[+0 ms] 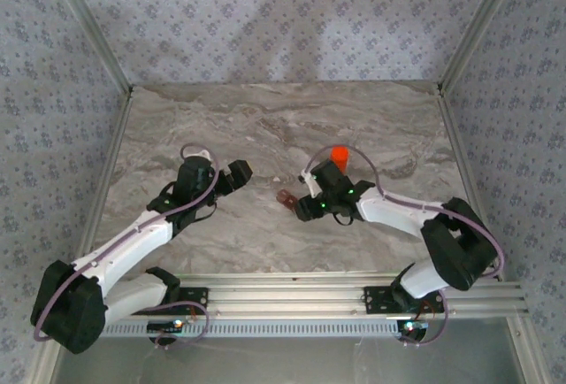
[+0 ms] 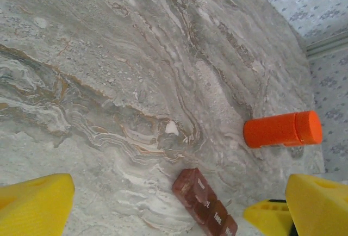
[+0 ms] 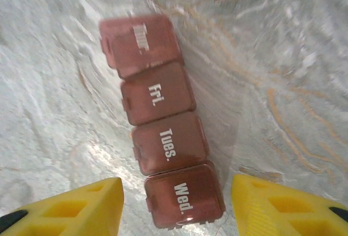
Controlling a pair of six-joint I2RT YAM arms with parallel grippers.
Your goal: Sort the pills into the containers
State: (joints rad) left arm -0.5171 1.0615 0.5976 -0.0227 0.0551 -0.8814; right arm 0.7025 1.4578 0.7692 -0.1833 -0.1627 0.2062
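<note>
The right gripper (image 3: 176, 192) straddles the "Wed." end cell of the containers (image 3: 160, 122). Its fingers are released, with narrow gaps at 3 and 9 o'clock. The "Thur." lid is raised, the other 3 are shut, and the contents cannot be told. The left gripper (image 1: 239, 172) is spread wide at 9 o'clock of the strip, grasping nothing. The orange bottle (image 1: 339, 154) is at 1 o'clock. Open table (image 1: 265, 110) runs to the far wall (image 1: 283, 21).

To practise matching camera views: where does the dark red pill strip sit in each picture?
Top external: pill strip near centre, lower left of the orange bottle.
Left wrist: pill strip at bottom edge, right of centre.
Right wrist: pill strip mid-frame, running top to bottom.
Shared landmark: the marbled table.
</note>
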